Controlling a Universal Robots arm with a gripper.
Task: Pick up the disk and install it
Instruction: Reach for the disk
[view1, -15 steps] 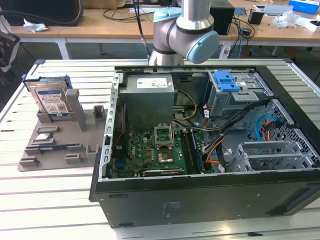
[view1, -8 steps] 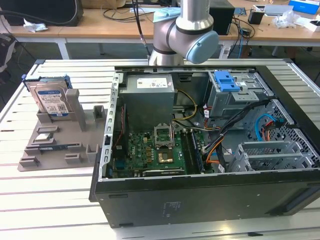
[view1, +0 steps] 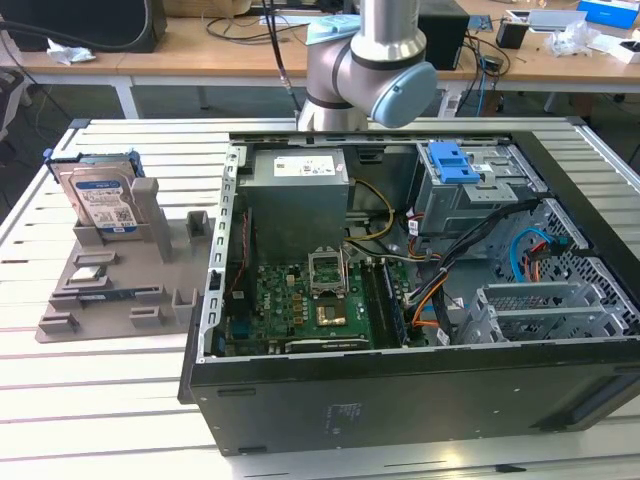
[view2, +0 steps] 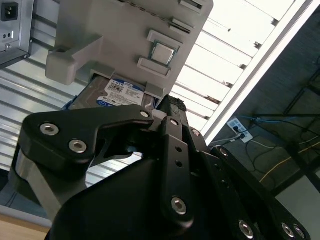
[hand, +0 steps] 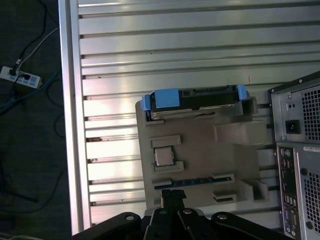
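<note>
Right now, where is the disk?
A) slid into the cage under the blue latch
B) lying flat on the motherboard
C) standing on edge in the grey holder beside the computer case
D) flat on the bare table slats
C: the disk stands on edge in the grey holder, outside the computer case, on the exterior view's left.

Setting: robotics and electronics laboratory.
Evidence, exterior view: ribbed silver aluminium-profile work table (view1: 110, 400); open black metal desktop computer case (view1: 400, 400) on it, centre towards four o'clock; grey moulded plastic parts fixture (view1: 110, 300) at nine o'clock; long pale wooden benches (view1: 180, 60) strewn with black cables at twelve o'clock.
First wrist view: white power strip (hand: 20, 77) on dark floor.
</note>
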